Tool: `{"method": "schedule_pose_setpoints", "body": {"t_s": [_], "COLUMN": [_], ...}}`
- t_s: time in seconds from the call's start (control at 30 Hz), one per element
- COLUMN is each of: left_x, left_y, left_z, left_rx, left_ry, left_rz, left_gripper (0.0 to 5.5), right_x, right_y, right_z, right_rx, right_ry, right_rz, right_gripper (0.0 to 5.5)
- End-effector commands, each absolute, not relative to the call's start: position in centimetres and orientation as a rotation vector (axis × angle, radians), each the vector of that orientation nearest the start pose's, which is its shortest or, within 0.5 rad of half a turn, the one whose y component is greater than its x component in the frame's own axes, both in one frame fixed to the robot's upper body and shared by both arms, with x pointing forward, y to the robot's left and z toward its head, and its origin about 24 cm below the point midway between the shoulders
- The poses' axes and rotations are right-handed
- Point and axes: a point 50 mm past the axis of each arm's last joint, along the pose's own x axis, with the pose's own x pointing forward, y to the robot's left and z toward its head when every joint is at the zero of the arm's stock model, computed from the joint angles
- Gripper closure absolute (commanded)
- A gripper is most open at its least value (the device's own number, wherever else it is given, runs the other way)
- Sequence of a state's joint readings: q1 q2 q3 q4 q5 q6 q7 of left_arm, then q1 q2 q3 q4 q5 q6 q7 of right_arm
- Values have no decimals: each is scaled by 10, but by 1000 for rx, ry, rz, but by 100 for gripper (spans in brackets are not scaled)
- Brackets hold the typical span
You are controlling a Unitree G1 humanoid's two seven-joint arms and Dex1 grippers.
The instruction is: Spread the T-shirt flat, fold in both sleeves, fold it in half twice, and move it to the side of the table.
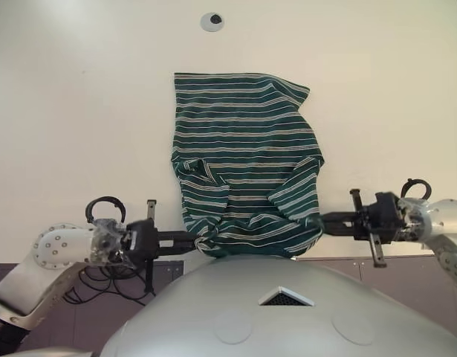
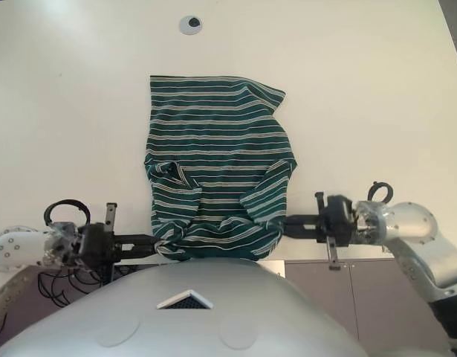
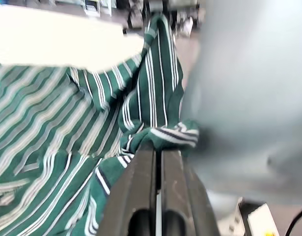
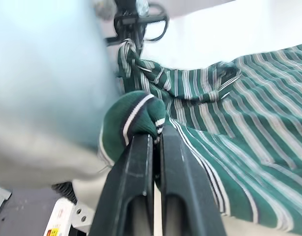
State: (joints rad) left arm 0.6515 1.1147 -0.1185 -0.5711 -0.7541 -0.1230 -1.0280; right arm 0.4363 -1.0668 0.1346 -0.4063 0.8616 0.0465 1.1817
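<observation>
A green T-shirt (image 1: 243, 160) with white stripes lies rumpled on the white table (image 1: 79, 134), its near edge bunched at the table's front. My left gripper (image 1: 192, 239) is shut on the shirt's near left corner (image 3: 163, 135). At the near right corner (image 4: 138, 118) my right gripper (image 1: 323, 220) is shut on the cloth. The near part of the T-shirt (image 2: 213, 186) is folded over itself in loose creases, while the far hem lies flatter.
A small round grey disc (image 1: 212, 21) sits on the table beyond the shirt. Bare table spreads to the left and right of the shirt. Cables (image 1: 102, 286) hang below the table's front edge on the left.
</observation>
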Motion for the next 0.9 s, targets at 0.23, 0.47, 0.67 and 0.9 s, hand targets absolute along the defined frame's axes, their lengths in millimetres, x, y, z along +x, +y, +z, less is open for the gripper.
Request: {"method": "schedule_pose_setpoints", "body": {"t_s": [0.23,0.47,0.67,0.9], "left_x": [184,273,318,334], "left_y": [210,215,202,201], "left_z": [73,65,54,39], "left_rx": [61,114,163,196], "left_ry": [225,197,246,312], "left_rz": [-1094,-807,-724,-649], "left_gripper": [550,550,550,517], "right_x": [209,276,307,328], "right_y": [-205,-199,-193,-184], "right_z": [78,67,47,38], "right_rx": [171,144,112,146], "right_ry": [343,318,388,420], "right_rz": [1120,836,731,715], "right_gripper": [548,548,548,509]}}
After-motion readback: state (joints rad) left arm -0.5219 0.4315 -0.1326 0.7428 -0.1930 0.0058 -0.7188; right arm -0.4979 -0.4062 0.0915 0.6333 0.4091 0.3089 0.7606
